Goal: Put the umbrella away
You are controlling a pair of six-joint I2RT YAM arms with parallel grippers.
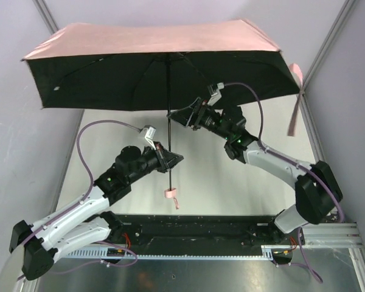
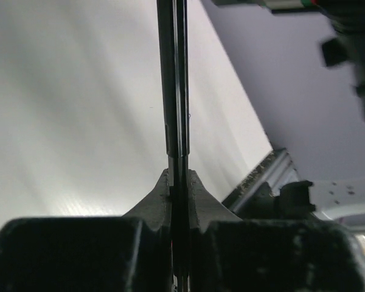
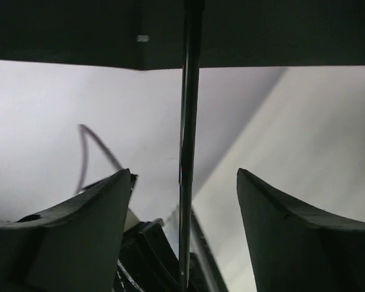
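Well, you have the umbrella (image 1: 152, 61) fully open and held up in the air. Its canopy (image 1: 109, 36) is spread wide above both end effectors, pink on top and black underneath. Your left end effector (image 1: 173, 159) is closed tight on the shaft (image 1: 169, 137). In the left wrist view its two fingers (image 2: 155, 204) press against the thin dark rod from either side with no gap showing, and the rod runs straight up out of them. Just below that grip the shaft goes on down to the small pink handle (image 1: 170, 193), which hangs under the left end effector, over the desk (image 1: 243, 182), with its loop dangling beneath. From above you cannot tell whether the loop touches the desk. Your right end effector (image 1: 179, 116) sits higher on the same shaft, above the left one and close under the middle of the canopy, and its jaws are spread wide. In the right wrist view its two fingers stand well apart, and the shaft runs upright between them, touching neither. The left end effector alone has hold of the umbrella, and the right one grips nothing. Off to the far side of the right end effector, beyond its arm, the pink strap (image 1: 294, 109) hangs down from the canopy's edge. Between the two end effectors the shaft stands close to upright.
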